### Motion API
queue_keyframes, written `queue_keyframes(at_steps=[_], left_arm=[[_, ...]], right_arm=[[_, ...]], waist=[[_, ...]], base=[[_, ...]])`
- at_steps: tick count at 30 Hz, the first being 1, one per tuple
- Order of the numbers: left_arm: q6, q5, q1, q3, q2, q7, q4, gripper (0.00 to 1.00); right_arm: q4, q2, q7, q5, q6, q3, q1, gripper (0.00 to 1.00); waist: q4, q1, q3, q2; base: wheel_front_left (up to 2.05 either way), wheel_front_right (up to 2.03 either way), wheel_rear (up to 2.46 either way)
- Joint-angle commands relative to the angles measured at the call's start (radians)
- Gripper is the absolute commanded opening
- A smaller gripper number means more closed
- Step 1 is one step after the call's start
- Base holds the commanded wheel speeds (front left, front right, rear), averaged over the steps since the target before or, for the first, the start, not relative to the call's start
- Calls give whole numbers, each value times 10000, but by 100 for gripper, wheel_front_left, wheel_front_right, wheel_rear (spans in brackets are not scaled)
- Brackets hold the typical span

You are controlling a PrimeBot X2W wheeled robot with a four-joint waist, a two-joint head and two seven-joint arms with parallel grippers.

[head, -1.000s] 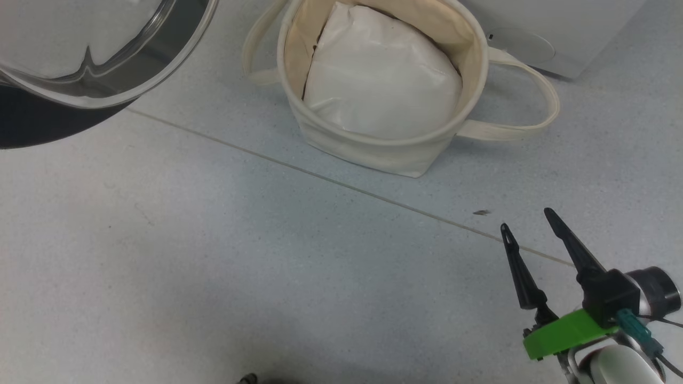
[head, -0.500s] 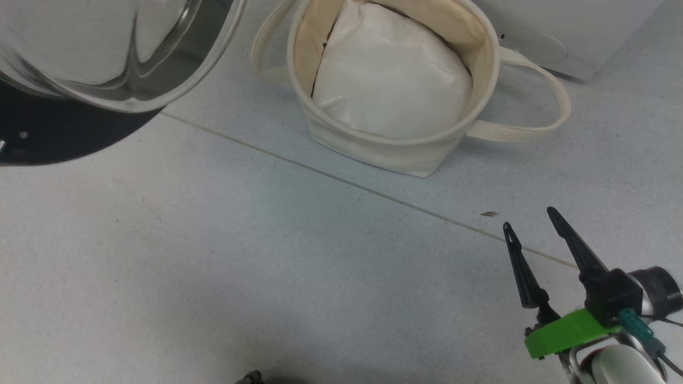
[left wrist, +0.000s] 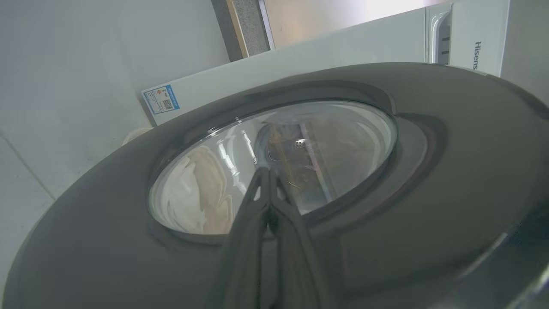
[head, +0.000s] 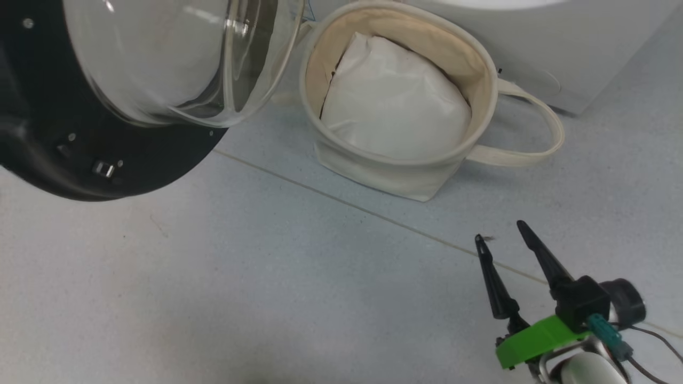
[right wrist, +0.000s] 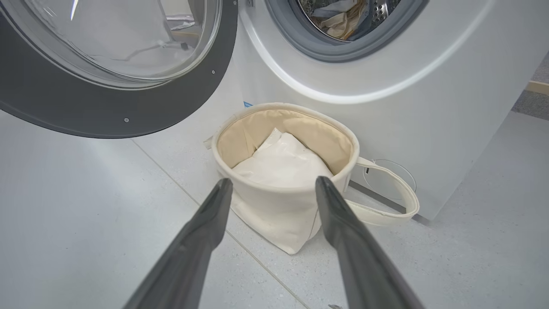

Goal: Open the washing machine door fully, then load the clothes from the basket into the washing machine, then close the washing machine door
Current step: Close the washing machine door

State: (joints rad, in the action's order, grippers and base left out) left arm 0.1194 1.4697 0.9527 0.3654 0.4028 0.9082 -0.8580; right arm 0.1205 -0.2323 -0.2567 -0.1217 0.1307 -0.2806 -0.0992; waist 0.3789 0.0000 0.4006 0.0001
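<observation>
The door (head: 133, 165) is seen swung open. The left gripper (left wrist: 268, 174) is pressed shut, pointed at its glass. The right gripper (head: 501, 230) is held spread; the basket (head: 405, 170) is set ahead, well apart.

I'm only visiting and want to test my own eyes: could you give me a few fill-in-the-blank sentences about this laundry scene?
1. The washing machine door stands ____.
2. Inside the basket lies a plain ____ bundle.
3. The left gripper has its fingers pressed ____, while the right gripper has its fingers apart.
Missing words: open; white; together.
</observation>
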Motion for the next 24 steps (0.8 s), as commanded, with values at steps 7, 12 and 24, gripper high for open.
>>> queue_keyframes(at_steps=[7, 12, 24], left_arm=[[-714, 202, -887, 36, 394, 790, 1912, 0], [-1276, 250, -1566, -121, -70, 1057, 3288, 0], [-1690, 416, -2840, -1088, -1779, 1612, 5467, 0]], right_arm=[[42, 509, -51, -188, 0, -440, -236, 100], [172, 777, -51, -244, 0, -484, -316, 100], [398, 1299, -51, -369, 0, -308, -228, 100]], waist=[[21, 0, -549, -1], [-57, 0, -819, -1], [-438, 0, -1610, -1]], base=[[0, 0, 0], [0, 0, 0], [0, 0, 0]])
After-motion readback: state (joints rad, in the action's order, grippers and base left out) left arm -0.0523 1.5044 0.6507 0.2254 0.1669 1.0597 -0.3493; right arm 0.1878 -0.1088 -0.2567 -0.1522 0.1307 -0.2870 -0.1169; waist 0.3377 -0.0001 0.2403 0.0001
